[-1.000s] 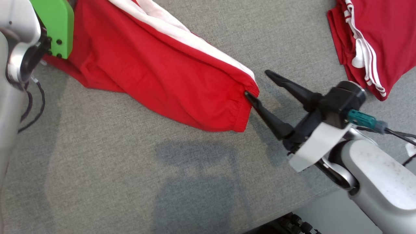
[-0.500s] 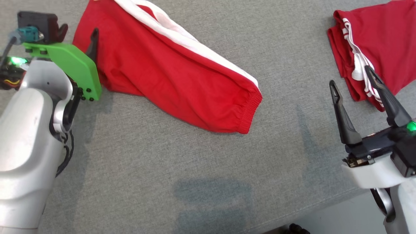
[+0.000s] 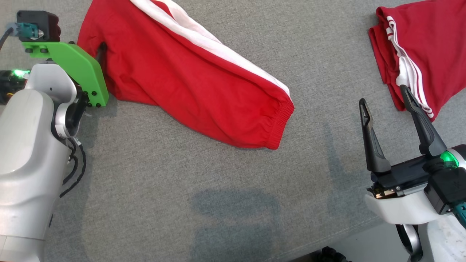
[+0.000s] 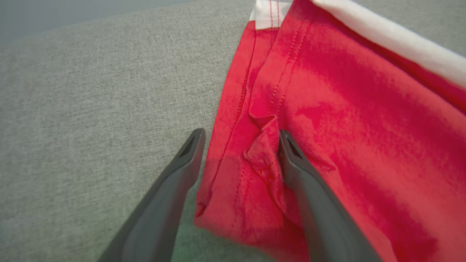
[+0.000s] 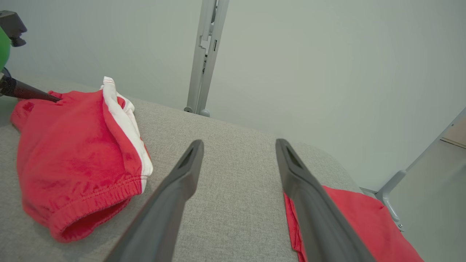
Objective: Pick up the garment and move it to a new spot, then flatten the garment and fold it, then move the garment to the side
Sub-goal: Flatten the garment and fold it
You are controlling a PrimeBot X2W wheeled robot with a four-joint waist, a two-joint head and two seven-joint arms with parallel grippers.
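Observation:
The garment (image 3: 189, 76) is red with a white side stripe and lies diagonally on the grey cushion (image 3: 153, 182), its elastic cuff (image 3: 282, 122) pointing right. My left gripper (image 4: 241, 134) is open at the garment's upper-left edge. In the left wrist view a bunched red fold (image 4: 264, 156) lies between its fingers, unclamped. In the head view one dark finger (image 3: 101, 51) shows beside the green bracket (image 3: 78, 69). My right gripper (image 3: 383, 96) stands open over bare cushion, well right of the cuff, holding nothing. In the right wrist view it (image 5: 239, 142) points between the garment (image 5: 80, 156) and another red cloth.
A second red garment with white stripes (image 3: 426, 51) lies folded at the far right, close to my right gripper's outer finger (image 3: 418, 120); it is also at the lower right of the right wrist view (image 5: 349, 211). The cushion's front edge (image 3: 364, 222) runs near my right wrist. A grey metal post (image 5: 205, 54) stands behind.
My right gripper has left the cuff, swung right and turned its fingers upward, staying open. My left arm has moved a little at the garment's upper-left edge. The head view has shifted slightly.

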